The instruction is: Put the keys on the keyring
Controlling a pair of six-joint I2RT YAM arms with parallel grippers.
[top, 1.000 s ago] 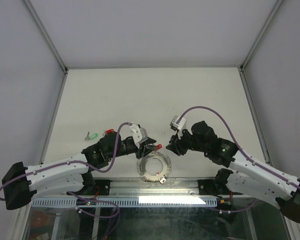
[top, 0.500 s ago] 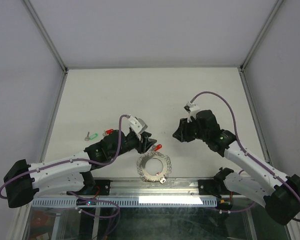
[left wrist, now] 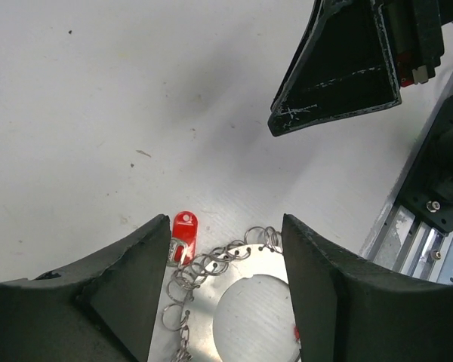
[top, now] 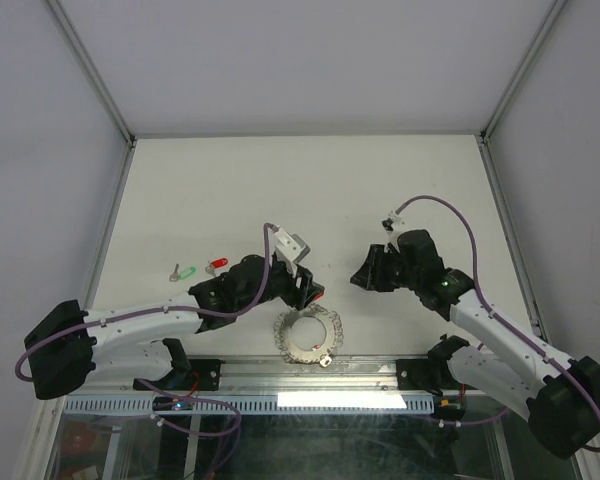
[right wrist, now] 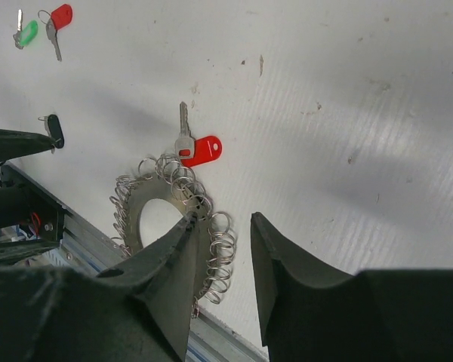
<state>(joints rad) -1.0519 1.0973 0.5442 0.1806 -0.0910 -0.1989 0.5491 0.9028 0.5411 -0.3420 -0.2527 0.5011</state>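
Lying flat at the near edge of the table (top: 280, 180), midway between the two arms, the keyring (top: 283, 333) (right wrist: 134, 207) (left wrist: 234, 265) shows its grey plate, wide hole and fringe of small wire loops. One red-headed key (right wrist: 194, 145) (left wrist: 183, 230) (top: 320, 293) rests on the table at the ring's far rim. Its metal end touches the loops, but whether it is hooked on cannot be told. Directly above that rim hangs the left pincer (left wrist: 225, 226) (top: 308, 288); its fingers are spread wide and hold nothing, and the key and the fringe show through the gap. A black-headed key (right wrist: 54, 129) lies left of the ring. Farther left, well apart from the ring, a green key (top: 185, 270) (right wrist: 26, 32) and a second red key (top: 218, 263) (right wrist: 60, 15) lie close together. Right of the ring and farther from it, the right pincer (right wrist: 225, 226) (top: 365, 275) is off the table, its fingers a little apart with bare table and part of the fringe seen between them.
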